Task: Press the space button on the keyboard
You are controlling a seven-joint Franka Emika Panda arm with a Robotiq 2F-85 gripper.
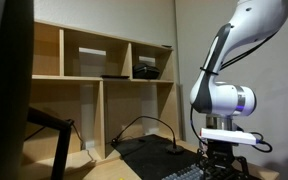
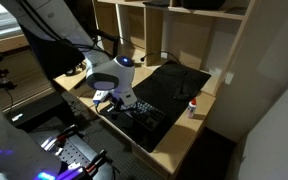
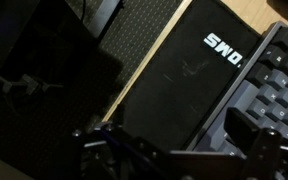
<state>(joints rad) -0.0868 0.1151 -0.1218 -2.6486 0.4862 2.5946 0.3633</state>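
My hand [image 3: 179, 150], fingers apart, hovers over the keyboard [image 3: 274, 90] on the black mat [image 3: 179, 85], where so wide a press could hit wrong keys.

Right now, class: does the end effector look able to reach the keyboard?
Probably yes. The end effector hangs close above the keyboard, with nothing visible between them; the black pad lies underneath, out of the way.
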